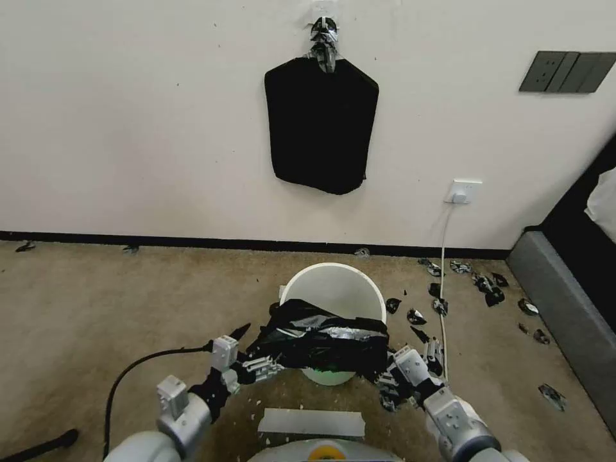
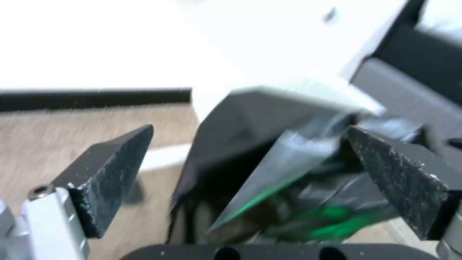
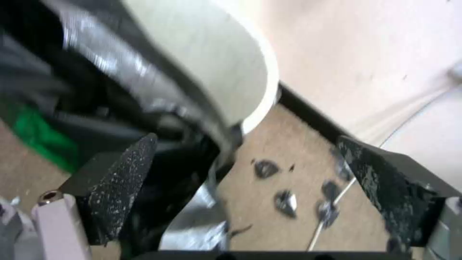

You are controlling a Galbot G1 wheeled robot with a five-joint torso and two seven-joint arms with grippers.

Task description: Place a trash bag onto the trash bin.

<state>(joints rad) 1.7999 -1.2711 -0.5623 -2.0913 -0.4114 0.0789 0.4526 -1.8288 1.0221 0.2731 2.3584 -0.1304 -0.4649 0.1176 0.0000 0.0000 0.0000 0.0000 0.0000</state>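
Note:
The cream-white trash bin (image 1: 333, 289) stands on the carpet just ahead of me. A glossy black trash bag (image 1: 321, 340) lies crumpled over its near rim and hangs down the front wall. My left gripper (image 1: 256, 369) is at the bag's left end and my right gripper (image 1: 393, 380) at its right end, both low by the bin. In the left wrist view the left gripper (image 2: 250, 159) is open, with the bag (image 2: 226, 144) loose between the jaws below the bin's rim (image 2: 308, 94). The right gripper (image 3: 245, 169) is open too, beside the bin (image 3: 216, 61), with a fold of the bag (image 3: 187, 169) near one finger.
A flat black bundle of bags (image 1: 321, 122) hangs on the wall behind the bin. Black scraps (image 1: 487, 285) litter the carpet at the right, where a white cable (image 1: 443, 276) runs down from a socket. A grey furniture edge (image 1: 564, 301) borders the right. A black cable (image 1: 141, 366) trails at the left.

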